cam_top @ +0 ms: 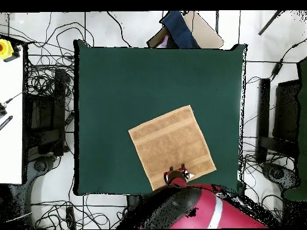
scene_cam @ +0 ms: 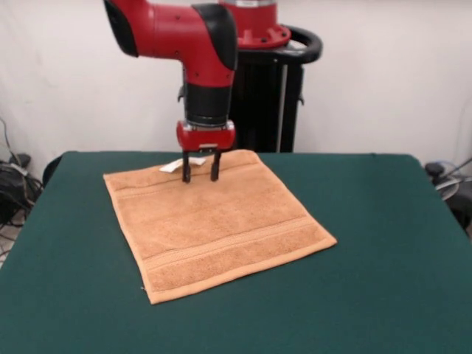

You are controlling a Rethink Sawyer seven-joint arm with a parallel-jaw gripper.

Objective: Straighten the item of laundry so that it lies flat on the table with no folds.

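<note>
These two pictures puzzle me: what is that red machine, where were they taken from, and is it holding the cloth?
The red and black machine is a robot arm, and its gripper is a two-fingered claw. One picture faces it across the table; the other looks straight down from above, with the robot at the bottom. An orange-tan towel lies spread out on the green top, looking flat, with a small white tag at its edge by the robot. The gripper is open, its tips at that edge. It holds nothing.
</note>
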